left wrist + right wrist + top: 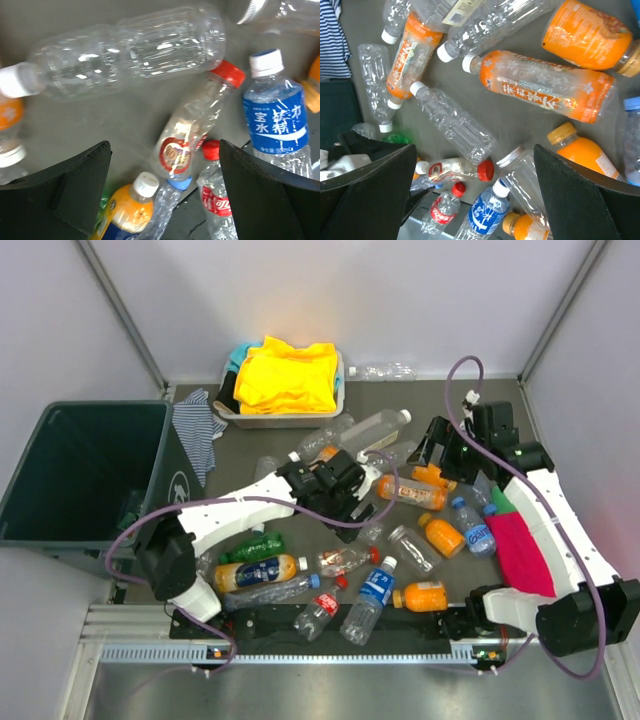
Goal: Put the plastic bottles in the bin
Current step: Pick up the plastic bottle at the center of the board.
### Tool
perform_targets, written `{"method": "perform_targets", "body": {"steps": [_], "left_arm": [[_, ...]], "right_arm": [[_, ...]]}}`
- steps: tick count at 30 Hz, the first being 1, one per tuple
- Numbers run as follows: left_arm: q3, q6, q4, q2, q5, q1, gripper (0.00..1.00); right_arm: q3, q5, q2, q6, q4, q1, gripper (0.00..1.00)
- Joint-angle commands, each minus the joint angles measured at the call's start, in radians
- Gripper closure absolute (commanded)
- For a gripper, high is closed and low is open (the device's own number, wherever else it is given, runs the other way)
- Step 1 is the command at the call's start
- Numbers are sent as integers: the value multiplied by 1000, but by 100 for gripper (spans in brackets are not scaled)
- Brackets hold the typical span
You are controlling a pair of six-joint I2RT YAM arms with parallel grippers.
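- Plastic bottles lay scattered over the middle of the counter and along its near edge, none of them gripped. The bin stood off the left edge.
- The step looked like a reach for a pick. The left gripper hung spread wide above a crushed red-capped bottle (nothing between its fingers). The right gripper was spread too, over bottles nearer the right edge.
- The next move probably called for lowering the left gripper astride that bottle, pinching it, and carrying it to the bin.
- Crowding was the likely snag: a blue-labelled bottle and a long clear bottle lay just beside it.
- A tray of yellow cloth sat at the far edge, and a striped cloth lay by the bin.
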Motion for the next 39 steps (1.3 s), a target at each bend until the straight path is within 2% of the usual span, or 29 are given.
{"method": "perform_targets", "body": {"steps": [1, 10, 15, 22, 24, 25, 27, 28, 30, 33, 39], "left_arm": [[-48, -17, 92, 5, 102, -17, 9], [-177, -68, 186, 23, 72, -34, 11], [-248, -112, 264, 51, 121, -34, 20], [-311, -175, 295, 52, 73, -34, 40], [-312, -184, 287, 51, 50, -32, 49], [-312, -187, 277, 49, 37, -34, 59], [-312, -203, 271, 42, 0, -32, 71], [-309, -207, 257, 39, -23, -32, 82], [-280, -223, 232, 37, -82, -32, 92], [-230, -235, 173, 28, -167, -32, 100], [-98, -247, 30, -3, -308, -15, 100]], "right_arm": [[55, 69, -31, -16, -15, -8, 1], [158, 75, -28, -31, -159, -11, 1], [165, 89, -57, -36, -179, -8, 1], [72, 104, -115, -5, -124, -6, 1], [72, 84, -109, 2, -126, -8, 1], [74, 77, -106, 2, -124, -8, 1], [71, 78, -102, -1, -123, -6, 1], [72, 81, -99, -7, -126, -8, 1], [85, 83, -88, -10, -133, -8, 1], [85, 81, -85, -8, -126, -8, 1], [91, 80, -79, -1, -106, -8, 1]]}}
